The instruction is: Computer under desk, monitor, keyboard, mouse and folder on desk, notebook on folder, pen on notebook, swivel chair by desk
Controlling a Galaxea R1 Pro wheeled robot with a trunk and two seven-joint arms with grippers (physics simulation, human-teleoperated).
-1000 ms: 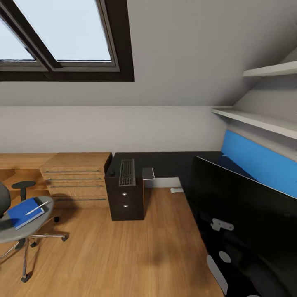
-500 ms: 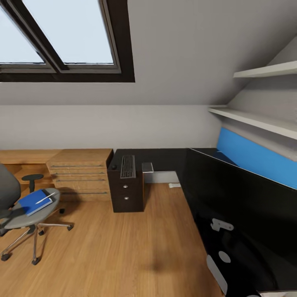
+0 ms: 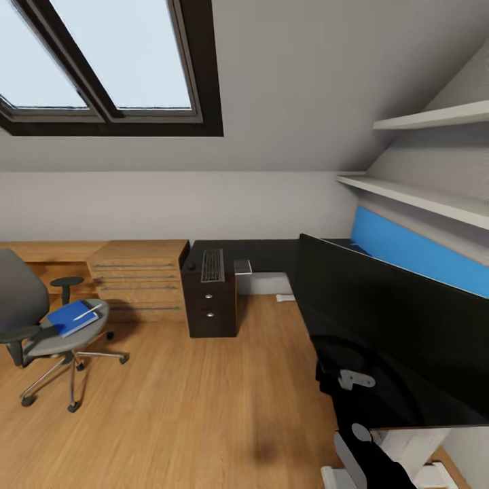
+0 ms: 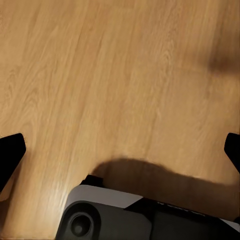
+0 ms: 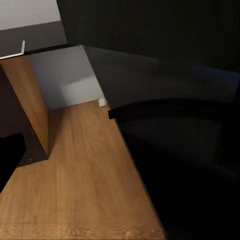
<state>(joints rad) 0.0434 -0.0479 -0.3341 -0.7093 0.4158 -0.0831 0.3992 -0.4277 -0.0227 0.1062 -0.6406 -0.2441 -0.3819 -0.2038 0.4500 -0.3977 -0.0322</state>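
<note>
I had the left pincer (image 4: 120,150) spread wide over bare floor, the right's state unreadable, while the folder (image 3: 70,318) sat on the swivel chair (image 3: 47,326), well apart from the keyboard (image 3: 212,265) on the counter (image 3: 272,252).

Monitor (image 3: 401,346) edge-cropped, perhaps over right arm.

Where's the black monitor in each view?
Head: monitor large at right, above the wood floor.
Left wrist: wood floor beneath the open left gripper.
Right wrist: monitor close up, floor beside it.
Shared landmark: the wood floor.
</note>
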